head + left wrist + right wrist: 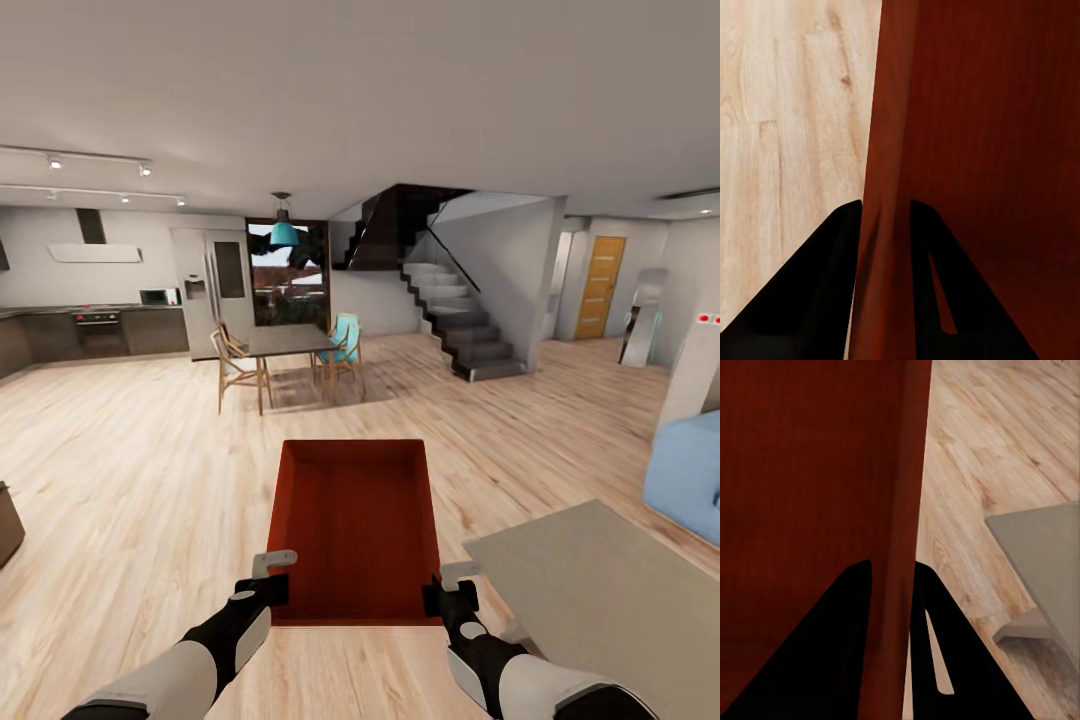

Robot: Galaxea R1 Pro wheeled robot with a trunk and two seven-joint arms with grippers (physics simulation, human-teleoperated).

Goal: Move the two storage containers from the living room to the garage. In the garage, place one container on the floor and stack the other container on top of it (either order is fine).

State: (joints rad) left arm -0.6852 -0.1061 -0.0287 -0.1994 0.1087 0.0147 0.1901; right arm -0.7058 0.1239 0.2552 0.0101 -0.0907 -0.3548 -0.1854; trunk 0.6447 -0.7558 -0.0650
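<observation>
Storage container (355, 530) sits centre-near, above the wood-plank floor (130, 470), left gripper (272, 578) on its left wall, right gripper (448, 588) on its right wall (one finger each side of the wall). Low table (610, 590) near right; sofa (690, 480) right of it. Dining table (285, 345) far behind container; staircase (460, 310) far right; kitchen counter (95, 330) far left.

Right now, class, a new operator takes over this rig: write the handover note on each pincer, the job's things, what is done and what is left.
Left pincer: shut on the left wall of the storage container.
Right pincer: shut on its right wall; both wrist views show fingers astride a wall.
The container is held level and open side up over the wood-plank floor, with a grey table at the right.
Done: one container picked up.
Left: carry it to the garage, set it down, fetch the second container and stack it.
</observation>
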